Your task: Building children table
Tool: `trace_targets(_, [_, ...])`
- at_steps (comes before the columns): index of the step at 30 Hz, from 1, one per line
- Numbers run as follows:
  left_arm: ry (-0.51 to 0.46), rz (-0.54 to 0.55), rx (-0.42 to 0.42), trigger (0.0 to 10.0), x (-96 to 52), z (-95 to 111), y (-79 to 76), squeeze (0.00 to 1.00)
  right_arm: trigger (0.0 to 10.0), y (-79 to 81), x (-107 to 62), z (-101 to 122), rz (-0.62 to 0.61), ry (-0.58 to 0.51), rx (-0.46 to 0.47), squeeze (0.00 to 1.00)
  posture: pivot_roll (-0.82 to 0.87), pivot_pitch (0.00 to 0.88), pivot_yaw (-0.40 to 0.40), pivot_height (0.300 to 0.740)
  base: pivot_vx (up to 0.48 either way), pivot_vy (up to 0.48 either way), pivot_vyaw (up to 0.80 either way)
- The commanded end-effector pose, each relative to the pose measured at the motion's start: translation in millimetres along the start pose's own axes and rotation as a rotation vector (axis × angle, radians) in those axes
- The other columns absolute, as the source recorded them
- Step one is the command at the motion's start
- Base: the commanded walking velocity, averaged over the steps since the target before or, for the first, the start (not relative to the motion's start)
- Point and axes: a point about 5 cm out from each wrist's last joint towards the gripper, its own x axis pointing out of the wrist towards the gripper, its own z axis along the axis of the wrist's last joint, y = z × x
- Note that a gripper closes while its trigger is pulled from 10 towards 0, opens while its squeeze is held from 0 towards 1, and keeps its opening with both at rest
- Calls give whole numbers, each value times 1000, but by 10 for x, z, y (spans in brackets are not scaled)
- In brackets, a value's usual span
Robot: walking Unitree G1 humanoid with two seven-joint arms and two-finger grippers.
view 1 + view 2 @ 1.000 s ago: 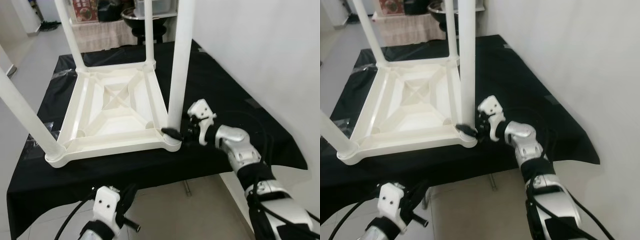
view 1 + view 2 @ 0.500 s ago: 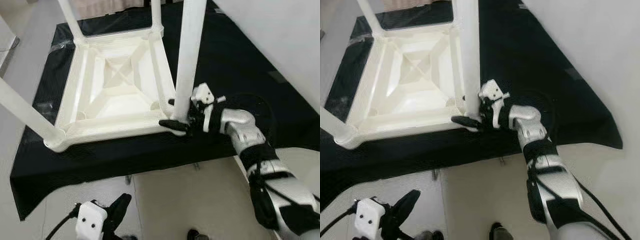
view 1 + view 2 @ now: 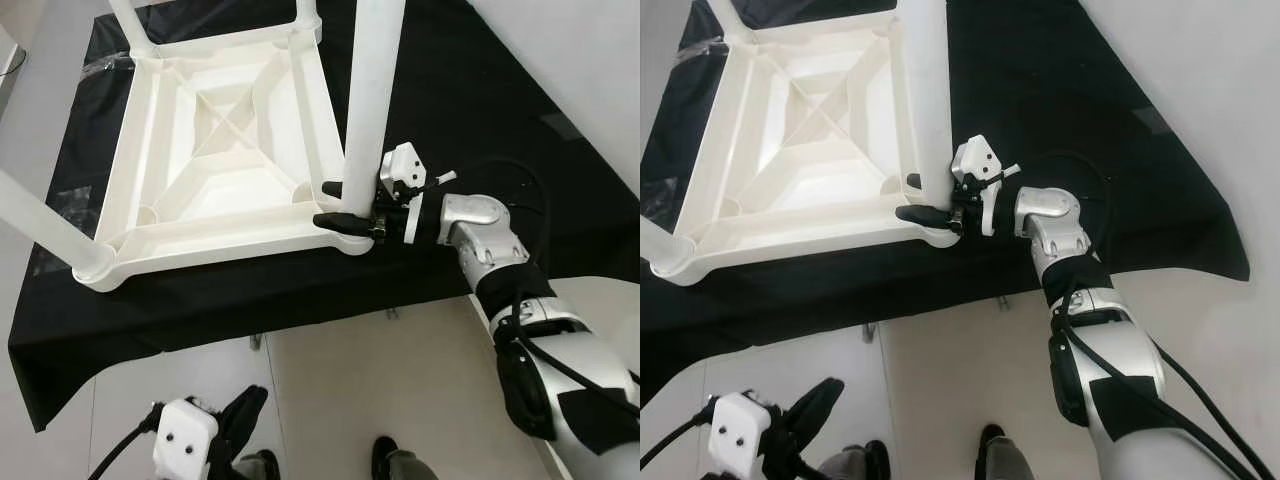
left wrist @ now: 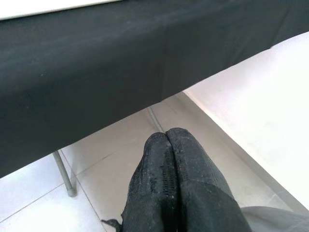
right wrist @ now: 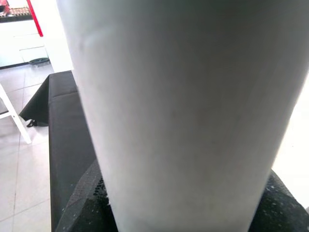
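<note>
"Where was the right gripper [image 3: 345, 205] just then?"

"At the near right corner of the upturned white table [image 3: 215, 160], which lay top-down on the black cloth [image 3: 470, 110]. Its two black fingers [image 3: 338, 221] sat either side of the foot of the near right leg [image 3: 372, 95], one on the near side, one on the far, narrowed onto the leg so that it was gripped right where it entered the corner socket."

"And how did the leg run from there?"

"Straight up out of the socket, its long axis upright and crosswise to the fingers. The right wrist view was nearly all white tube [image 5: 178, 111]. I judged any seating push would have to go down along that axis, into the corner."

"The other arm?"

"The left gripper [image 4: 166, 145] hung low over the floor, near the cloth's near edge, fingers pressed together on nothing. It was well apart from the table, so the right arm was plainly the nearer one."
</note>
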Motion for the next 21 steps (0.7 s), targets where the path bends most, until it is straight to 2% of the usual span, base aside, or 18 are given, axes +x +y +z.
trace_targets(1, [51, 18, -29, 10000, -22, -103, 17, 0, 0, 45, -50, -147, -12, -14, 71, 0, 189, 290, 34, 740, 0, 0, 0])
trace_targets(4, [44, 23, -22, 10000, 121, -160, 85, 0, 0, 77, -180, -259, -148, -16, 47, 0, 147, 238, 16, 740, 0, 0, 0])
trace_targets(6, [43, 24, -21, 10000, 157, -174, 102, 0, 0, 101, -204, -299, -189, -15, 49, 0, 147, 238, 16, 740, 0, 0, 0])
trace_targets(7, [41, 26, -20, 10000, 204, -193, 128, 0, 0, 165, -198, -399, -260, 0, 86, 0, 129, 214, 10, 740, 0, 0, 0])
trace_targets(8, [37, 29, -19, 10000, 258, -213, 162, 0, 0, 334, -136, -600, -371, 40, 156, 0, 112, 192, 6, 740, 0, 0, 0])
trace_targets(9, [37, 29, -19, 10000, 258, -213, 162, 0, 0, 334, -136, -600, -371, 40, 156, 0, 112, 192, 6, 740, 0, 0, 0])
trace_targets(10, [35, 31, -18, 10000, 299, -228, 190, 0, 0, 454, -97, -729, -449, 72, 204, 0, 107, 186, 7, 740, 0, 0, 0])
trace_targets(11, [35, 31, -18, 10000, 299, -228, 190, 0, 0, 454, -97, -729, -449, 72, 204, 0, 107, 186, 7, 740, 0, 0, 0])
trace_targets(12, [32, 34, -15, 10000, 353, -244, 225, 0, 0, 741, -12, -1003, -633, 170, 299, 0, 86, 167, 11, 740, 0, 0, 0])
trace_targets(13, [28, 35, -14, 10000, 425, -263, 262, 0, 0, 1028, 75, -1212, -742, 271, 349, 0, 78, 137, 8, 740, 0, 0, 0])
trace_targets(14, [28, 35, -14, 10000, 425, -263, 262, 0, 0, 1028, 75, -1212, -742, 271, 349, 0, 78, 137, 8, 740, 0, 0, 0])
trace_targets(15, [27, 36, -14, 10000, 483, -277, 290, 0, 0, 1199, 131, -1323, -801, 334, 370, 0, 78, 132, 9, 740, 0, 0, 0])
trace_targets(16, [25, 35, -10, 10000, 543, -292, 316, 0, 0, 1257, 193, -1392, -842, 382, 382, 0, 68, 108, 15, 740, 0, 0, 0])
trace_targets(17, [25, 35, -10, 10000, 543, -292, 316, 0, 0, 1257, 193, -1392, -842, 382, 382, 0, 68, 108, 15, 740, 0, 0, 0])
trace_targets(18, [22, 36, -5, 10000, 601, -307, 338, 0, 0, 1198, 278, -1399, -852, 397, 360, 0, 66, 84, 10, 740, 0, 0, 0])
trace_targets(20, [22, 36, -5, 10000, 601, -307, 338, 0, 0, 1198, 278, -1399, -852, 397, 360, 0, 66, 84, 10, 740, 0, 0, 0])
trace_targets(21, [20, 38, -4, 10000, 661, -327, 364, 0, 0, 1115, 398, -1364, -852, 401, 332, 0, 67, 64, 4, 740, 0, 0, 0])
